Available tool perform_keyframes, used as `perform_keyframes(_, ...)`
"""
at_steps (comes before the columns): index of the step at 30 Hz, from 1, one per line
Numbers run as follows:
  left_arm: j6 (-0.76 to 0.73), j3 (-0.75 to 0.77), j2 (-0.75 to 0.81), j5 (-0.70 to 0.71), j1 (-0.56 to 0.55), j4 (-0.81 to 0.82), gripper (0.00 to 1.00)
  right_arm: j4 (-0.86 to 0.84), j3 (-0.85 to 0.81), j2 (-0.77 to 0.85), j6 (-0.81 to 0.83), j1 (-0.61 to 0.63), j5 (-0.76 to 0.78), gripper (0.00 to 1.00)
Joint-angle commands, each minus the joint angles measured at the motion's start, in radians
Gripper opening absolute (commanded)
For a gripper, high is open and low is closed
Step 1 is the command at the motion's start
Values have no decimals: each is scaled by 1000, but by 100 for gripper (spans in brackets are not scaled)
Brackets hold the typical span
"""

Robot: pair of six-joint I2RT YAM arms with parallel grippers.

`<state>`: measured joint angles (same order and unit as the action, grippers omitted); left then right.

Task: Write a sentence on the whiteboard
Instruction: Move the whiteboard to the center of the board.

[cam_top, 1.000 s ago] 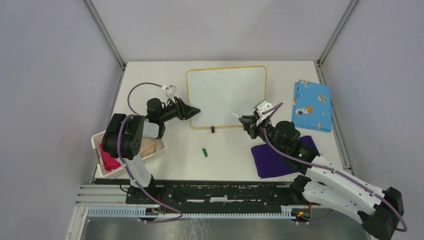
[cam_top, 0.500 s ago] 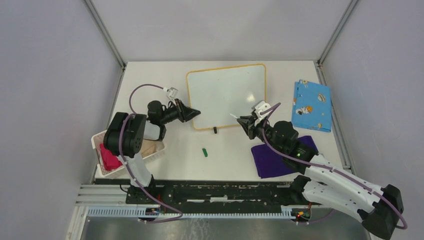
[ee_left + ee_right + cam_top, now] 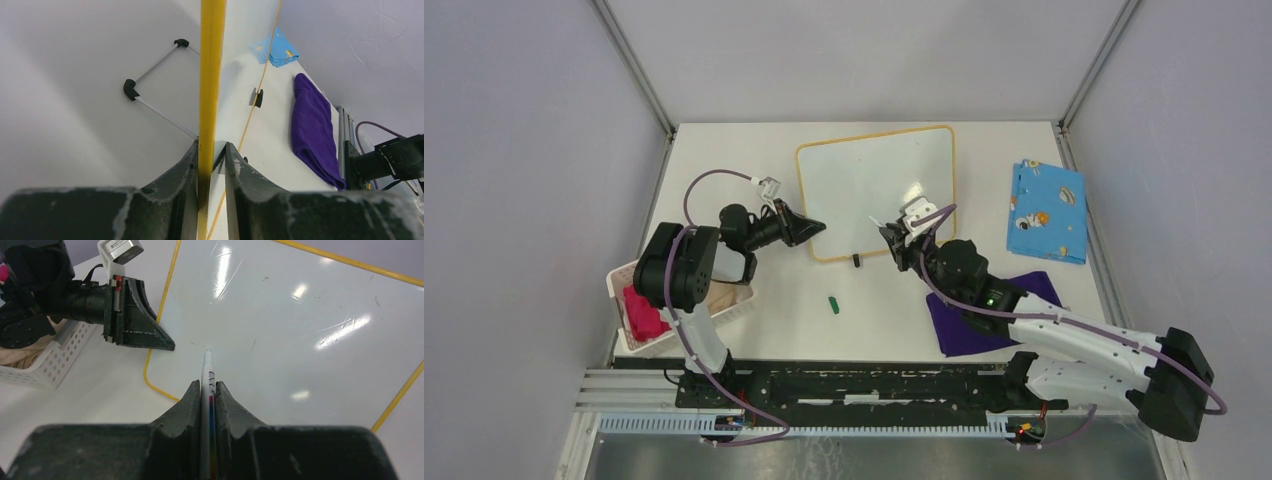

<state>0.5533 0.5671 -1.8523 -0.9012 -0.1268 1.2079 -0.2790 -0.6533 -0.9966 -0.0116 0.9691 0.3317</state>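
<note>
The whiteboard (image 3: 874, 185) stands propped up at the table's middle back, glossy white with a yellow rim (image 3: 211, 75). No sentence is in view; the board's face (image 3: 300, 315) shows only glare. My left gripper (image 3: 814, 227) is shut on the board's near left edge, and the left wrist view (image 3: 211, 150) has the rim running between its fingers. My right gripper (image 3: 894, 240) is shut on a white marker (image 3: 207, 375). The marker's tip hovers over the board's near half, just left of the middle, a short way from the left gripper (image 3: 167, 346).
A green cap (image 3: 833, 303) lies on the table in front of the board, beside a small black clip (image 3: 856, 260). A purple cloth (image 3: 984, 310) sits under the right arm and a blue patterned cloth (image 3: 1046, 210) lies at the right. A white basket (image 3: 736, 306) stands at the left.
The left jaws have closed onto the board's rim. The right arm has carried the marker leftward and farther over the board. The board has turned slightly.
</note>
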Motion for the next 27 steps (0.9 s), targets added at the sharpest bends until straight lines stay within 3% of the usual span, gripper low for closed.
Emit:
perform_keyframes(1, 3, -9, 4, 12, 0, 27, 4, -157, -91, -78, 40, 14, 142, 0)
perform_keyframes(7, -9, 10, 7, -30, 0, 8, 2, -172, -144, -147, 55, 15, 86, 0)
perform_keyframes(23, -24, 47, -33, -77, -27, -32, 2, -117, -67, -48, 75, 15, 13, 0)
perform_keyframes(24, -27, 45, -27, -72, -27, -35, 3, -115, -65, -44, 75, 15, 15, 0)
perform_keyframes(27, -44, 45, -4, -45, -25, -62, 22, -106, -63, -37, 75, 16, 19, 0)
